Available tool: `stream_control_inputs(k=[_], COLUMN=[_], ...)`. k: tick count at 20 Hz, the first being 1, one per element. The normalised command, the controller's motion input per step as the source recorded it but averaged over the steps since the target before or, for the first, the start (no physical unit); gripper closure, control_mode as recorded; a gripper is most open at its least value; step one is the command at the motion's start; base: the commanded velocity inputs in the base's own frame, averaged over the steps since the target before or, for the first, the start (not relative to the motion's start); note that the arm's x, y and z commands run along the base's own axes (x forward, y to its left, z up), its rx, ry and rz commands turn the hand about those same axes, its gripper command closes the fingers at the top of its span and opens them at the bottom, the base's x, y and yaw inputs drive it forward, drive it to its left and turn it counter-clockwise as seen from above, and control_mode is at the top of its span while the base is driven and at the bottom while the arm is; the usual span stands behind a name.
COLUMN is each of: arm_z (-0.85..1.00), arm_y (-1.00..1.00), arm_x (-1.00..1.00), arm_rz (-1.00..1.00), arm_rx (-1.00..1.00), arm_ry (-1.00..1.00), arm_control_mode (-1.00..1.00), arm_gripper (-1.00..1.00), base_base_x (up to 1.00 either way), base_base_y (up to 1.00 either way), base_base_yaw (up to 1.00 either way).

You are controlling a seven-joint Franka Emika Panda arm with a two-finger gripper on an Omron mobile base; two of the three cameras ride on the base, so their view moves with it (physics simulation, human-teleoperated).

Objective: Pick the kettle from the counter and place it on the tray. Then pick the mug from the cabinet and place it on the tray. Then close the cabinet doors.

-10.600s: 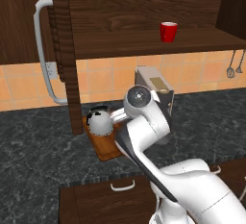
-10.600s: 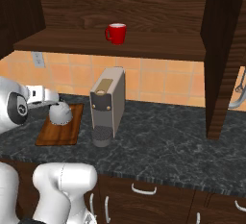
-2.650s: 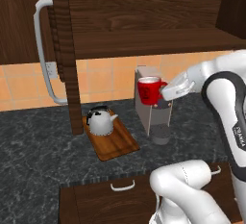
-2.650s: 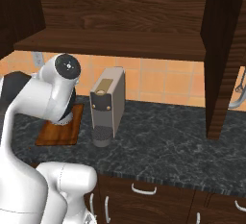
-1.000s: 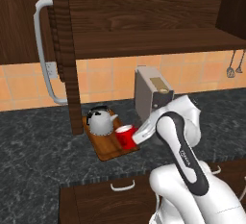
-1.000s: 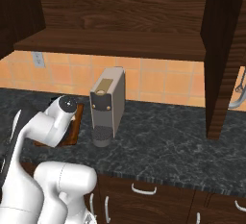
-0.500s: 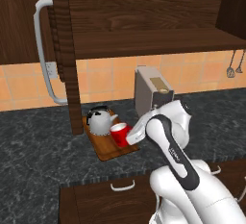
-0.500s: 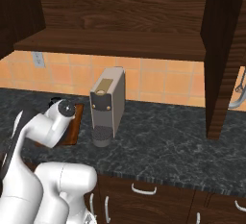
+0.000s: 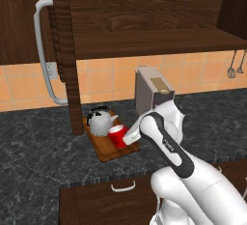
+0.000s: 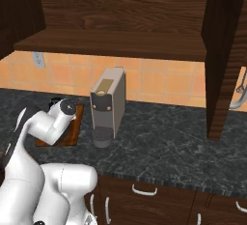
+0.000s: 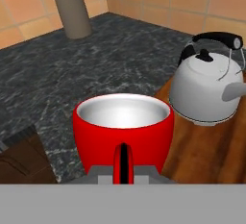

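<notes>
Currently the hand was clamped on the mug by its handle side, low over the tray beside the kettle; mug looked light, rigid, glossy, likely slippery.

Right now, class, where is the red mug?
In the left base view the mug is over the tray, just right of the kettle, at the gripper.

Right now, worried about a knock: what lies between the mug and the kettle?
Nothing: in the hand view a bare strip of tray separates the mug from the kettle.
</notes>
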Motion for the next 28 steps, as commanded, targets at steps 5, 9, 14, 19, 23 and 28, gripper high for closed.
stream_control_inputs(k=[5,9,14,19,23,28], arm_z=[-0.35,-0.32,-0.31,-0.28,-0.24,-0.2], arm_y=[0.13,0.09,0.01,0.0,-0.01,-0.03], arm_x=[0.18,0.23,0.14,0.04,0.02,0.03], arm_rz=[0.01,0.0,0.04,0.05,0.03,0.01], arm_rx=[0.0,0.0,0.0,0.0,0.0,0.0], arm_ry=[-0.01,-0.04,-0.09,-0.02,0.0,0.0], arm_control_mode=[-1.0,-1.0,-1.0,-1.0,-1.0,-1.0], arm_gripper=[1.0,1.0,1.0,1.0,1.0,1.0], base_base_x=[0.0,0.0,0.0,0.0,0.0,0.0], base_base_y=[0.0,0.0,0.0,0.0,0.0,0.0], base_base_yaw=[0.0,0.0,0.0,0.0,0.0,0.0])
